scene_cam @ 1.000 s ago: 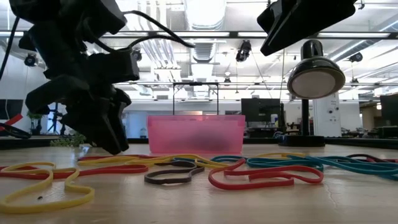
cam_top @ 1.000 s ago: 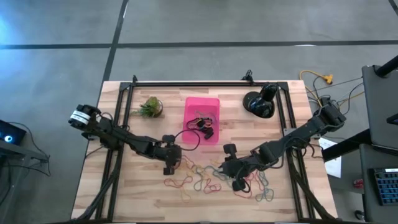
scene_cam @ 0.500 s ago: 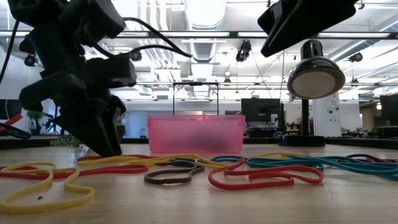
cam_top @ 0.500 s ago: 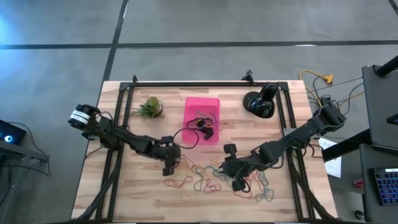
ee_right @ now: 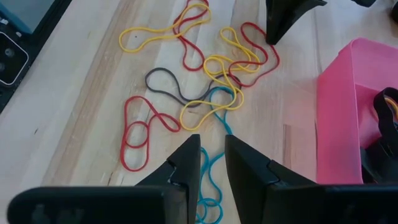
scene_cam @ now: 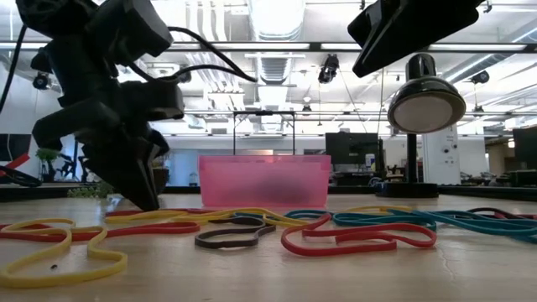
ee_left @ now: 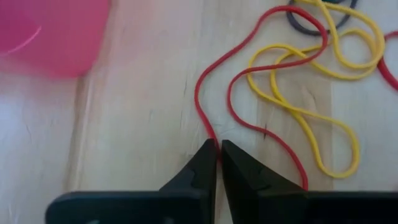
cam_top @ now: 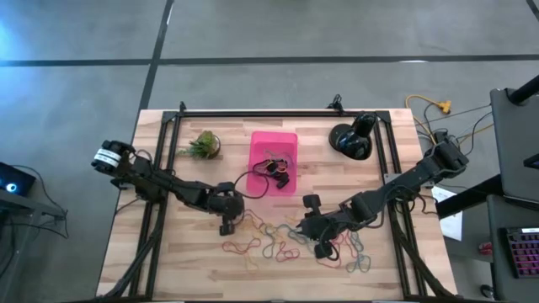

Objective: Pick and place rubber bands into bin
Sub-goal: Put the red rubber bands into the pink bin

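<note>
Overhead, showing the left gripper (cam_top: 226,225) reaching down to the wooden table (cam_top: 168,252) just in front of the pink bin (cam_top: 274,162), at the left end of the scatter of rubber bands (cam_top: 282,244). Lying already in the bin, a few dark and coloured bands. Hovering over the right part of the scatter, the right gripper (cam_top: 320,249), with a small plant (cam_top: 202,145) and a black lamp (cam_top: 352,139) standing well apart at the far side.

From table height, pressing the left gripper's tips (scene_cam: 144,200) down onto the wood among the red and yellow loops (scene_cam: 168,225), the bin (scene_cam: 263,179) standing just behind.

From the left wrist, pinching the fingers (ee_left: 217,163) together on one end of a red band (ee_left: 249,81), the rest of that band trailing away flat across the table beside a yellow band (ee_left: 311,118); so clenched on the red band, apparently.

From the right wrist, holding its own fingers (ee_right: 211,168) a little apart with a teal band (ee_right: 214,155) running between them; not showing clearly whether gripping or merely straddling, so unable to tell.

Judging the step: grasping, lift not yet begun. Next, probably raising the red band clear of the yellow one, carrying over the bin's near wall, then letting go.
</note>
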